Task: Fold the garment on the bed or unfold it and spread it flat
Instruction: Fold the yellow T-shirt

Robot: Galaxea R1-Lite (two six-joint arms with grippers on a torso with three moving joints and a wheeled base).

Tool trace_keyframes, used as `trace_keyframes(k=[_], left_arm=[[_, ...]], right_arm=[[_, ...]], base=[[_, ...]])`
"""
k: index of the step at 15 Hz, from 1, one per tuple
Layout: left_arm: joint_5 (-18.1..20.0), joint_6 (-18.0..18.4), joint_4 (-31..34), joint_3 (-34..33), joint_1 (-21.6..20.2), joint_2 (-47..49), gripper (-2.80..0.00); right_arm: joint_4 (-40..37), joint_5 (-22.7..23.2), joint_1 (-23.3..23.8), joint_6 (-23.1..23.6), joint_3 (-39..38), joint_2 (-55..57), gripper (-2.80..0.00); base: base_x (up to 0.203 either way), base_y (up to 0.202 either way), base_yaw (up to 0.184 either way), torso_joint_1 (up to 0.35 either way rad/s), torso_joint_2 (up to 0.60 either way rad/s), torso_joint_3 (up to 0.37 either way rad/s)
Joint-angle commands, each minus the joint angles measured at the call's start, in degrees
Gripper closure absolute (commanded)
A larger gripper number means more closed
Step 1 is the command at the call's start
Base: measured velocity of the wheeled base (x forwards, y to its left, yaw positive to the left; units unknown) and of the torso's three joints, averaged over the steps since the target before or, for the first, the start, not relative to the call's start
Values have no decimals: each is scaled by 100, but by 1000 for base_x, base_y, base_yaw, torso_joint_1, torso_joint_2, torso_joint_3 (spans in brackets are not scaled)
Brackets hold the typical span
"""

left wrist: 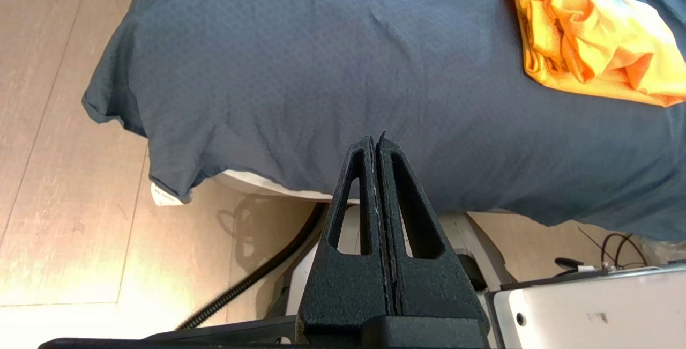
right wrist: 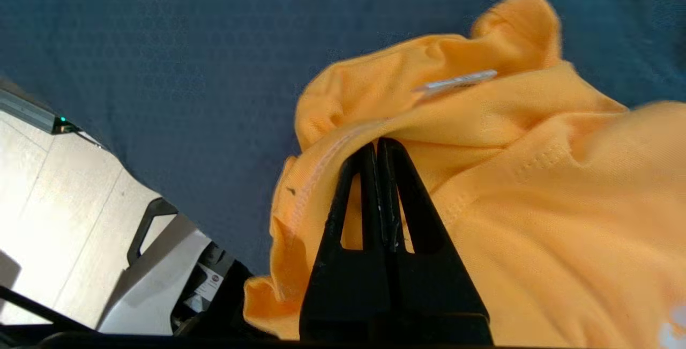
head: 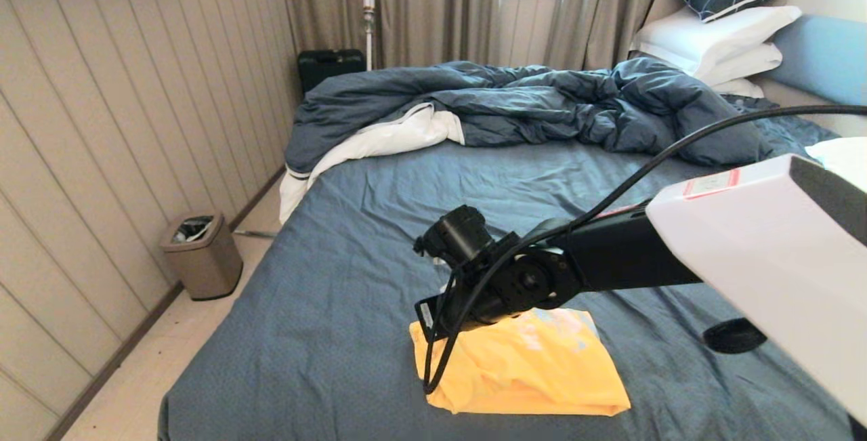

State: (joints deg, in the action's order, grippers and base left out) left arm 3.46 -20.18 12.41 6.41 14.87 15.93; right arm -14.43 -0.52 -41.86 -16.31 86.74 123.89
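On the bed, garment lies crosswise.

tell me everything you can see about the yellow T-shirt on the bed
The yellow T-shirt is thin, smooth fabric, bunched into a rough folded bundle rather than spread flat. It lies on the dark blue sheet near the foot of the bed. A stitched hem and a small white label show at its crumpled edge, and there is a faint pale print on one face. The right gripper is over it, its shut fingers against a fold by the hem; whether they pinch fabric is unclear.
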Motion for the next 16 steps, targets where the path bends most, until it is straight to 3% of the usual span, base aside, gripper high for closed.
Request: trace_keyframes(k=[1,8,16], left_arm=[[5,-22,11,0,45,24,0],[14,-55,16,0,183,24,0],[21,-73,16,0,219,24,0]], right_arm=[[-8,-1,57,-16,-242,-455,0],[35,-1,276,12,-1779,-1884,0],[478,9,37,-20,-1835,-596,0]], base=[[0,0,0,0,0,0],[0,0,0,0,0,0],[0,0,0,0,0,0]])
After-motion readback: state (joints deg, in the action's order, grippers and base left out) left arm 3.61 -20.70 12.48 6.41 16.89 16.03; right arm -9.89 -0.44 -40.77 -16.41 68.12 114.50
